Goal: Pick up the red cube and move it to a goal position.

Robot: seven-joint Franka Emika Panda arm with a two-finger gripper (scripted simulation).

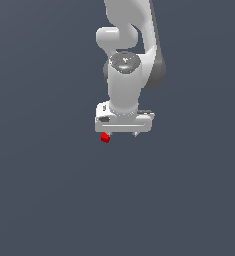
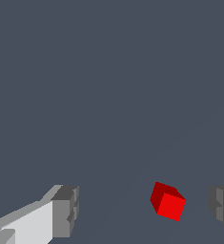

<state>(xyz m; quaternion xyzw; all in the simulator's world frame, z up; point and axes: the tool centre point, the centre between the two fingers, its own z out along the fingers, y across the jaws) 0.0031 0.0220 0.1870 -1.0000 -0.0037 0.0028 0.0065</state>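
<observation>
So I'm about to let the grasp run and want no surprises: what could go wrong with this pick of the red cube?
Two risks.

1. In the wrist view the red cube sits off-centre in the open gripper, much nearer one finger than the other. Closing may shove it sideways before both pads meet it.

2. The cube's faces look turned relative to the fingers, so the pads could land on edges and the tiny cube may twist or pop out.

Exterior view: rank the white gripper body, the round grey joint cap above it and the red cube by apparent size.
1. Gripper body, widest.
2. Grey joint cap, clearly narrower.
3. Red cube, tiny by comparison.
</observation>
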